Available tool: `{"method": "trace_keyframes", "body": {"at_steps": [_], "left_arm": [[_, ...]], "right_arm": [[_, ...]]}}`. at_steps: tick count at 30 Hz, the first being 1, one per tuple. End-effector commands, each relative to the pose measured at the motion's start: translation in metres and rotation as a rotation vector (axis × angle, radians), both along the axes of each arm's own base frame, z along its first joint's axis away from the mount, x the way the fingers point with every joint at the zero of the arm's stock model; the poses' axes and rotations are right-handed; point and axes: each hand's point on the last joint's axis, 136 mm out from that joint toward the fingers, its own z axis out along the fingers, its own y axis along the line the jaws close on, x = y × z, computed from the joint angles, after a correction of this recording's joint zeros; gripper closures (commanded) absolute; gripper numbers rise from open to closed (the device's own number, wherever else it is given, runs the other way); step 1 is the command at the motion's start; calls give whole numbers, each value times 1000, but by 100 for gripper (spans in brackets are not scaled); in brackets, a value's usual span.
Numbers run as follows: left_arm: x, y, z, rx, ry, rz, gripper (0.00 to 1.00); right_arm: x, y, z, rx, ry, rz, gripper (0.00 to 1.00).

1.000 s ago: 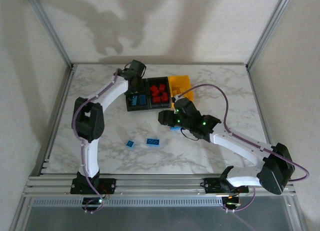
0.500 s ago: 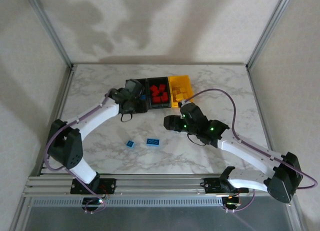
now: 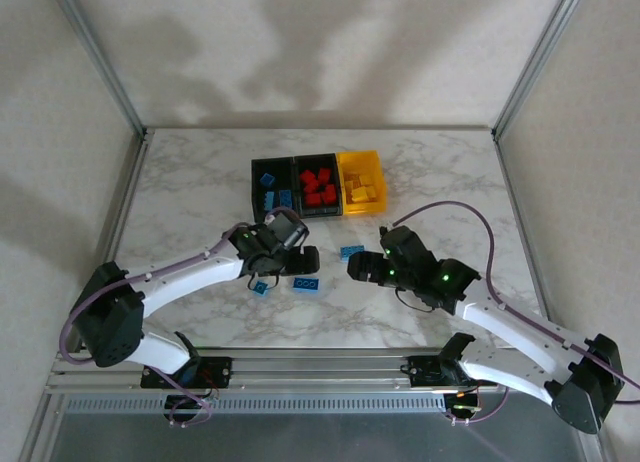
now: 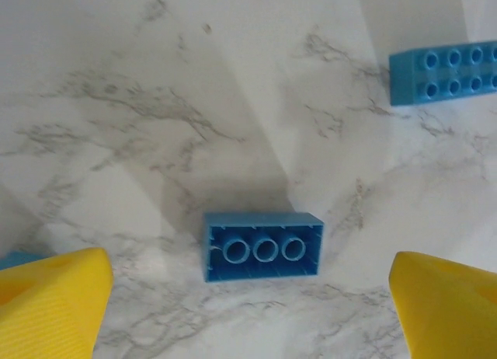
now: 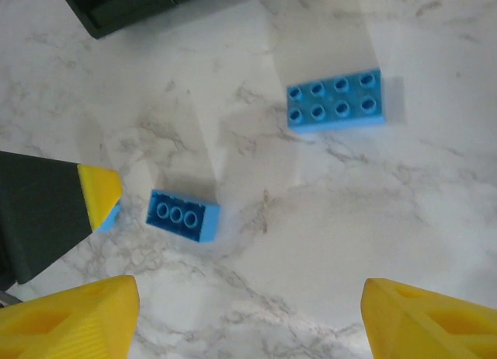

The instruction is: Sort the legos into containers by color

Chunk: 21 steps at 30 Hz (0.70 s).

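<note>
Near the worktop's front edge, midway along: both my hands crowd the loose blue legos (image 3: 306,282).

My left gripper (image 4: 248,308) hangs wide and empty over the overturned brick (image 4: 262,248). My right gripper (image 5: 248,320), narrower and empty, hovers close, with the studs-up brick (image 5: 335,101) just ahead. If both reach for the overturned one, fingers could clash, and its smooth walls may, I think, skid aside. The containers (image 3: 293,182) sit toward the back edge.

Table top (image 3: 190,182): white, grey-veined marble look, smooth, faint sheen.
Blue brick (image 4: 262,247), centre of left wrist view: moulded plastic, smooth, slight gloss.
Left gripper fingertips (image 4: 50,304), bottom corners: yellow, finely ribbed, matt.
Containers (image 3: 294,182): hard plastic.
Frame rails (image 3: 300,365), bottom: bare metal.
</note>
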Motion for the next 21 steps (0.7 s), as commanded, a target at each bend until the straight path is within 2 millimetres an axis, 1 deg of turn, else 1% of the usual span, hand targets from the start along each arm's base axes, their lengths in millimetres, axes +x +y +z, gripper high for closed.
{"method": "trace_keyframes", "body": {"at_steps": [1,5,9,13,15,18,21], "left_arm": [[-4,-10,-16,26,8,40,7],[-7,-21,-34,123,18,4,4],[-9,-25,-51,219,32,-7,4],[-9,-30,-62,243,45,-14,5],[-8,-29,-66,255,49,-13,7],[-8,-30,-71,268,55,-20,14],[-8,-29,-72,279,59,-28,25]], "right_arm": [[-14,-12,-15,-18,73,-19,25],[-15,-17,-13,6,57,-36,25],[-16,-19,-13,18,50,-41,25],[-15,-19,-14,28,44,-45,25],[-16,-19,-15,30,44,-43,25],[-14,-18,-14,28,42,-45,26],[-12,-19,-15,20,40,-48,26]]}}
